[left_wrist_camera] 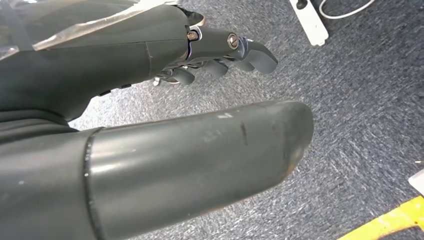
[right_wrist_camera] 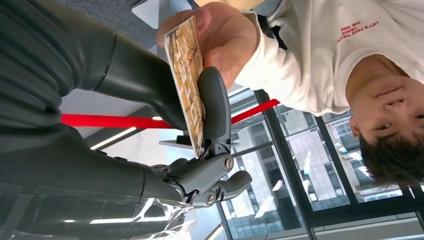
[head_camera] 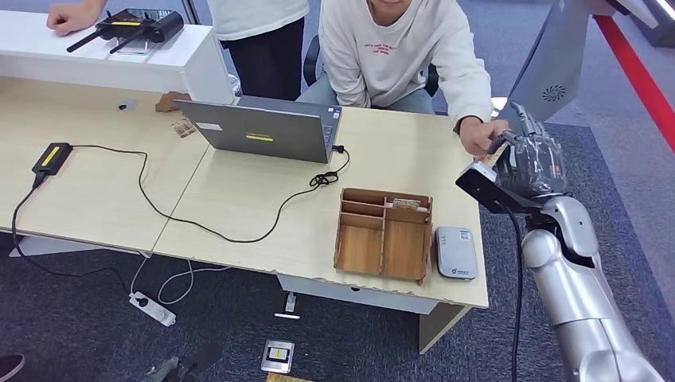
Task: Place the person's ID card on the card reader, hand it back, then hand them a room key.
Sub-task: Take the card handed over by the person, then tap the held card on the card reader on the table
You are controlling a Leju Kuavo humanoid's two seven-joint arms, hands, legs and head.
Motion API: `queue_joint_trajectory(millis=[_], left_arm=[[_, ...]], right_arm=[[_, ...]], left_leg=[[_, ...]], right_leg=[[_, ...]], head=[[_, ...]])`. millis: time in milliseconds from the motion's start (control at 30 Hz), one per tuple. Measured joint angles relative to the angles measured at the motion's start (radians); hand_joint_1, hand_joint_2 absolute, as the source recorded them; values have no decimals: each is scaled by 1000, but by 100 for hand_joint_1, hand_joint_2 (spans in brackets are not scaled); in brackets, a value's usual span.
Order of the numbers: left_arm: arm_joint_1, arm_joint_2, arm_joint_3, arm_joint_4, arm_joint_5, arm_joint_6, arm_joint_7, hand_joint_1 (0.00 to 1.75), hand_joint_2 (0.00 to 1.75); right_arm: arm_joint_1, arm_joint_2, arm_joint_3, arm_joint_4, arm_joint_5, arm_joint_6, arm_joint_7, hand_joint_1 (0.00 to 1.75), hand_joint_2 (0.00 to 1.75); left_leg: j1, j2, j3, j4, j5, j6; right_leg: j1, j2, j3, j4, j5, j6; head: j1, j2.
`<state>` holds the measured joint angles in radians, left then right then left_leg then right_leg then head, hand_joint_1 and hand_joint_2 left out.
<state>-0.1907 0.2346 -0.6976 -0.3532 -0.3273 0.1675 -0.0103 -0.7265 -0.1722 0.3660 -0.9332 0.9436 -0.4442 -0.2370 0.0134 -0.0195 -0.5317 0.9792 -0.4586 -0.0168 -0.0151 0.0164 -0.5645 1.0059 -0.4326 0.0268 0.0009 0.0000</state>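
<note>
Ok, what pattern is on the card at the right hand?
A tan-and-brown mottled print on the card, clearest in the right wrist view.

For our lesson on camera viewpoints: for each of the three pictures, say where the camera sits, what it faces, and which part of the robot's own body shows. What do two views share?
Head view: high on the robot, looking down at the desk; right arm and right hand show.
Left wrist view: behind the left hand, facing carpet.
Right wrist view: behind the right hand, facing the card and the person's hand.
Shared: head and right wrist views both show the right hand, card and person's hand.
</note>
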Motion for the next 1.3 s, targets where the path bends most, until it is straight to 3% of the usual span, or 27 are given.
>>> queue_joint_trajectory(millis=[333, 767, 1100, 1300], left_arm=[[-1, 0, -20, -2, 64, 23, -2, 0, 0], [-2, 8, -38, 7, 99, 38, -7, 0, 0], [-17, 14, -43, 16, 100, 38, -1, 0, 0], [-31, 14, -45, 19, 90, 34, 15, 0, 0]], right_arm=[[16, -6, 4, -37, -96, 76, 10, 175, 175], [111, -83, 6, -228, -172, 251, 67, 175, 175], [178, -92, 33, -256, -157, 279, 71, 175, 175], [210, -62, 68, -189, -158, 249, 68, 175, 175]], left_leg=[[0, 0, 0, 0, 0, 0], [0, 0, 0, 0, 0, 0], [0, 0, 0, 0, 0, 0], [0, 0, -1, 0, 0, 0]], right_leg=[[0, 0, 0, 0, 0, 0], [0, 0, 0, 0, 0, 0], [0, 0, 0, 0, 0, 0], [0, 0, 0, 0, 0, 0]], head=[[0, 0], [0, 0], [0, 0], [0, 0]])
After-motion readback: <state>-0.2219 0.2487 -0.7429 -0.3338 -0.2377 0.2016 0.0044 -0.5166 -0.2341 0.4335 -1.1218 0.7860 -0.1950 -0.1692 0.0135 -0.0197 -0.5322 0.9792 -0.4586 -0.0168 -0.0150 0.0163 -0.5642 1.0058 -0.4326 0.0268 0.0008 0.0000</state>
